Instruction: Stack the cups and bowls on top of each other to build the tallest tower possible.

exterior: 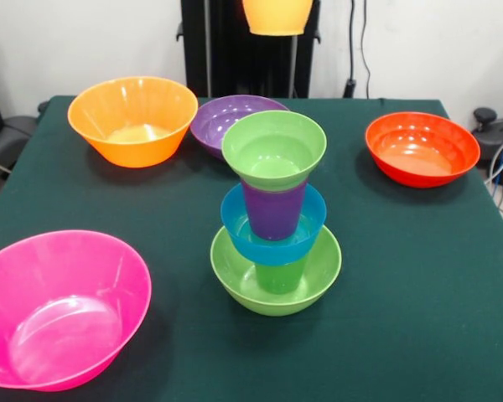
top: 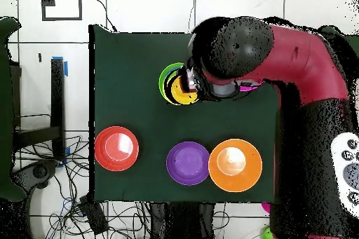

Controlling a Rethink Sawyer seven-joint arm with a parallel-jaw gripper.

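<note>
The tower stands mid-table: lime-green bowl [exterior: 235, 276], green cup [exterior: 282, 275], blue bowl [exterior: 272, 251], purple cup [exterior: 273, 211], and small green bowl [exterior: 274, 155] on top. A yellow-orange cup [exterior: 277, 17] hangs in the air at the top edge, above and behind the tower. In the overhead view the red arm covers the tower. My gripper [top: 188, 83] sits over it, shut on the yellow-orange cup [top: 184, 93]. The lime-green bowl's rim [top: 163, 80] and the yellow-orange cup show there. The fingers are hidden in the front view.
An orange bowl [exterior: 132, 121] and a purple bowl [exterior: 226, 117] stand at the far left behind the tower. A red-orange bowl [exterior: 422, 148] is at the far right. A large pink bowl [exterior: 59, 310] is at the near left. Cables lie off the table's edges.
</note>
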